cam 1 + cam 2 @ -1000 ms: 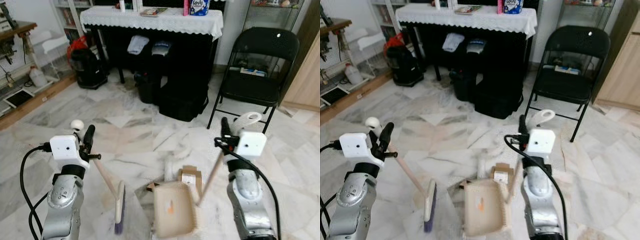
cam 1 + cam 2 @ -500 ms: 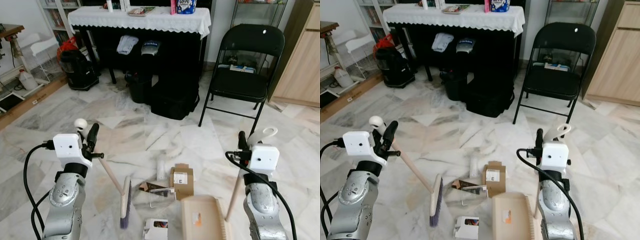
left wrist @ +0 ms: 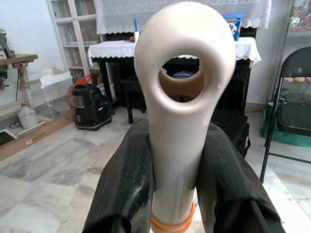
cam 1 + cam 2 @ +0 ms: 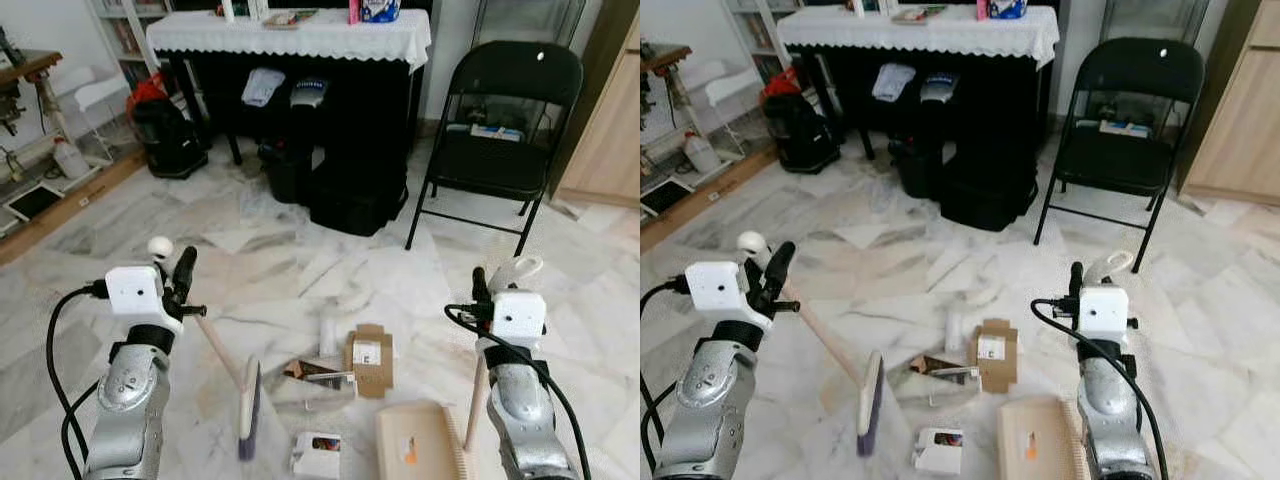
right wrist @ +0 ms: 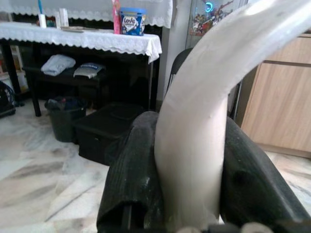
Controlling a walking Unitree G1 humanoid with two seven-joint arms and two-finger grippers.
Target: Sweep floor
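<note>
Broom (image 4: 246, 405) and dustpan (image 4: 420, 447) are both down on the marble floor (image 4: 300, 260) in front of the robot. The broom's brush head rests on the floor to the robot's left, and its pale stick slants up to the left gripper (image 4: 183, 275). The dustpan lies flat to the right, and its stick goes up to the right gripper (image 4: 478, 285).

Between the two tools sits a small mess. A little brown cardboard box (image 4: 367, 356) lies open, a clear plastic piece (image 4: 322, 382) lies just beside it, and a small white packet (image 4: 316, 453) lies nearer the robot.

The left arm is bent and raised, with its black fingers (image 3: 129, 189) squeezed tight on both sides of the broom's stick, just under the ring at its top. The right arm is raised the same way, and its fingers (image 5: 141, 179) are pressed tight around the dustpan's curved white handle.

Farther back stands a black folding chair (image 4: 500, 120). A dark table with a white lace cloth (image 4: 290, 35) stands by the wall, with black bags (image 4: 355, 195) under it. A black vacuum cleaner (image 4: 170, 135) sits off to the left.
</note>
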